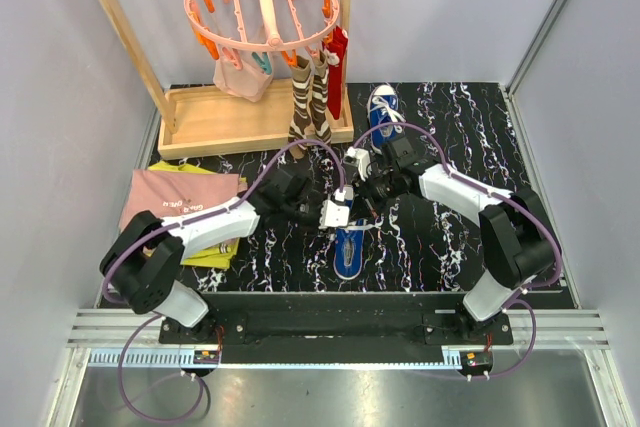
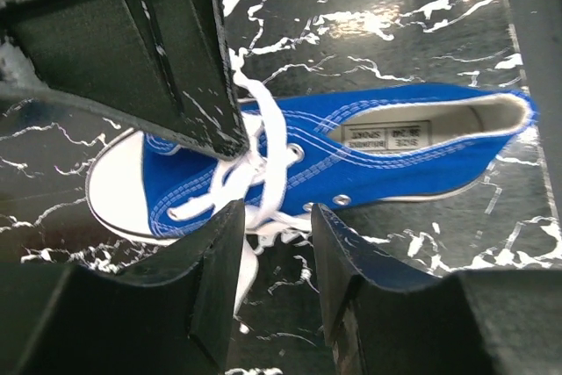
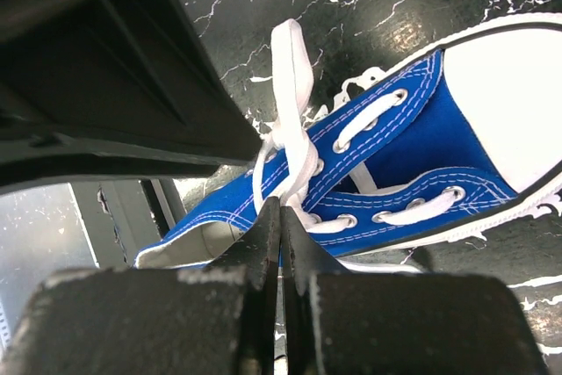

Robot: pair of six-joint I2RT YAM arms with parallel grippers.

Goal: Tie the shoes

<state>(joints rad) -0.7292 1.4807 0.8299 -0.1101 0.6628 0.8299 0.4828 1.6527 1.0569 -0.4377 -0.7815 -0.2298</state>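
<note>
One blue sneaker (image 1: 351,245) lies on the black marbled mat under both grippers, and the other sneaker (image 1: 383,110) stands further back. In the left wrist view the near sneaker (image 2: 413,142) has its white toe cap to the left. Its white laces (image 2: 263,164) are loose over the tongue. My left gripper (image 2: 277,217) is open beside the shoe, and a lace end runs along its left finger. My right gripper (image 3: 281,210) is shut on a white lace (image 3: 294,142) of the near sneaker (image 3: 413,142) and holds it up as a loop. In the top view both grippers meet over this shoe: left gripper (image 1: 335,213), right gripper (image 1: 366,197).
A wooden rack (image 1: 250,117) stands at the back left with a pink round peg hanger (image 1: 262,2) and striped socks (image 1: 310,97) hanging from it. Folded pink and yellow cloths (image 1: 185,202) lie at the left. White walls close in the sides.
</note>
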